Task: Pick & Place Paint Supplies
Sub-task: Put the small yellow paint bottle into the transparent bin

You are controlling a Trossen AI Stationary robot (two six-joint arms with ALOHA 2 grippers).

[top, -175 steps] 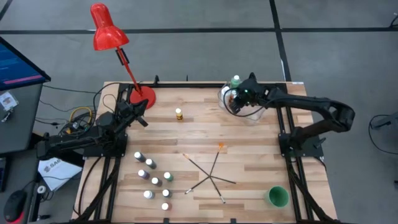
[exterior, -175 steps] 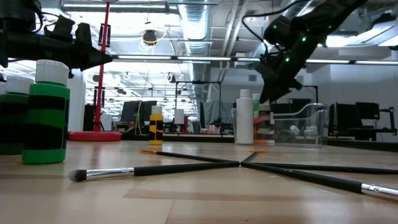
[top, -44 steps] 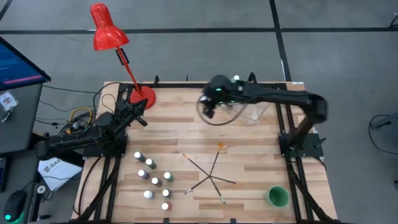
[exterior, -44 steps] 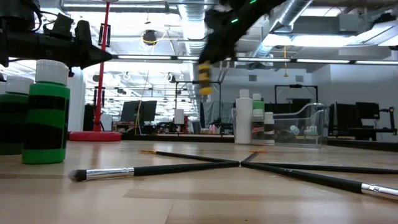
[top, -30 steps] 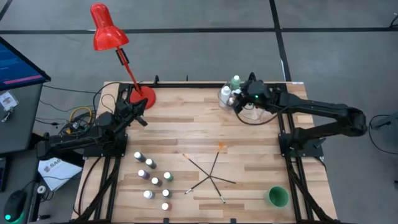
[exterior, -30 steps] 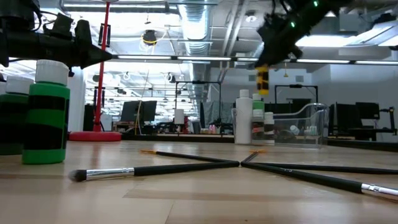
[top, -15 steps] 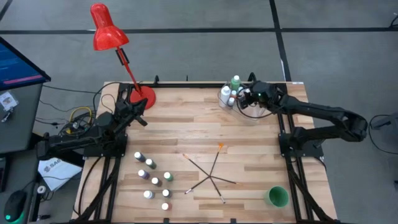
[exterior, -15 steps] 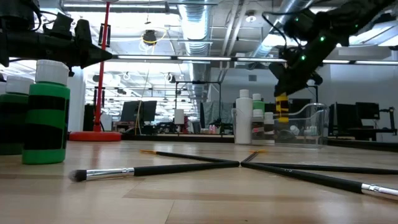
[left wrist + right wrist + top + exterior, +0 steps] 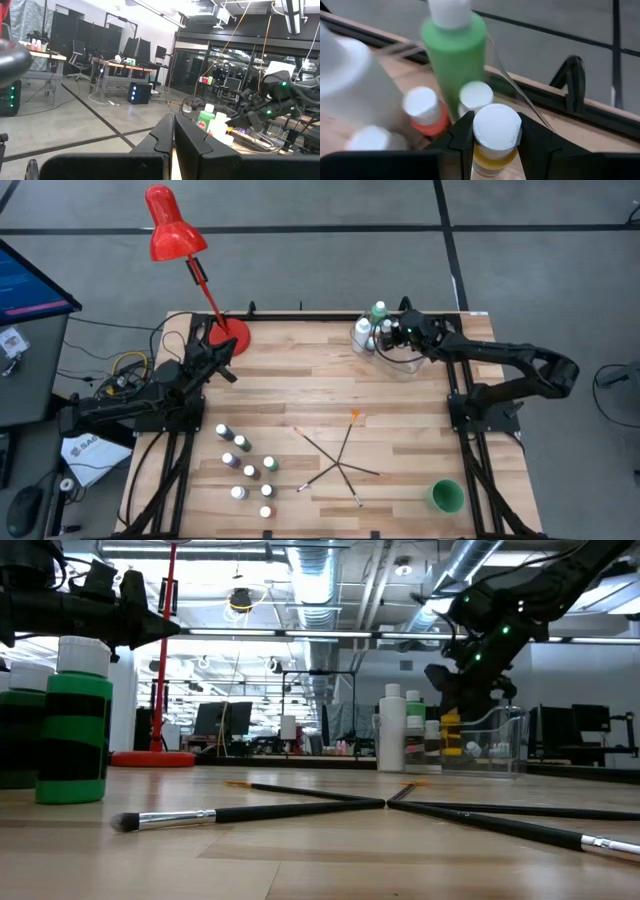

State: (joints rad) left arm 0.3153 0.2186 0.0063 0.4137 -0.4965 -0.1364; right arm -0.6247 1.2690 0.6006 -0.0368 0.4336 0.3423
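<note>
Yellow paint bottle (image 9: 495, 137) sits clamped between the right gripper (image 9: 397, 332) fingers — low inside the clear tub (image 9: 490, 740) at the table's far right corner, beside the tall green bottle (image 9: 455, 55). Left gripper (image 9: 173, 131) — fingers pressed together, empty — waits over the table's left side.

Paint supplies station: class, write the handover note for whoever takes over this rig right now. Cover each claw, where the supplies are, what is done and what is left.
Right claw: shut on a small yellow paint bottle, held low in the clear tub at the table's far right.
Left claw: shut, empty, parked at the far left near the red lamp.
Done: tall green bottle, tall white bottle and a few small bottles are at the tub.
Left: release the yellow one; eight small bottles near left; four crossed paintbrushes at centre. The green cup stands near right.
</note>
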